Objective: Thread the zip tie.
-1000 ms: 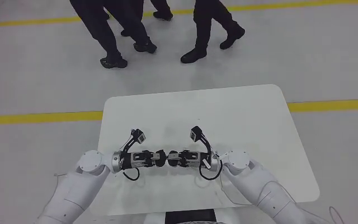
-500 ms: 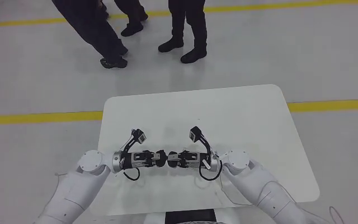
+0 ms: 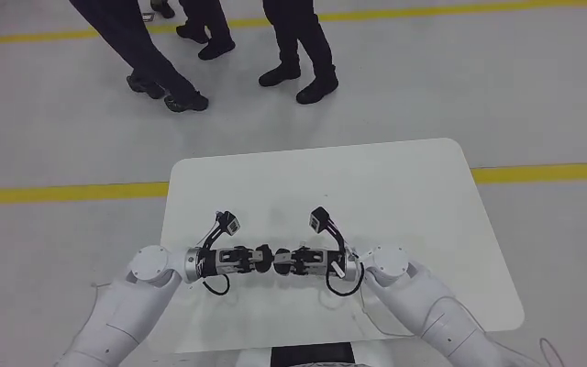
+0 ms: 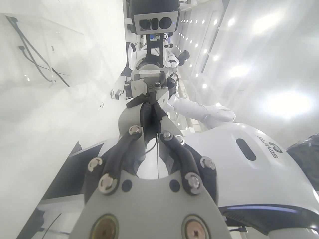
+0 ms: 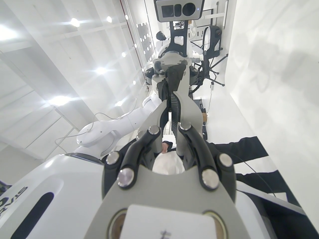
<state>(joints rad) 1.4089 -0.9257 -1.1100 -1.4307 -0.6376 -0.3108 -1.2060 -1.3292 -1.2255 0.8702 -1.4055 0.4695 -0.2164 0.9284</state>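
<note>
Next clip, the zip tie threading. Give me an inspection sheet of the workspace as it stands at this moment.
Surface: white table with rounded corners.
Job's things: zip tie, a thin black strap running back from the left gripper; its head cannot be made out.
Clutter: clear sheet with black strands; cannot tell what it is.
Grippers: left gripper shut on the zip tie; right gripper shut, tip to tip with it over the table's near half.
Cables: black cable loops at both wrists.
Surroundings: grey floor with yellow lines.
</note>
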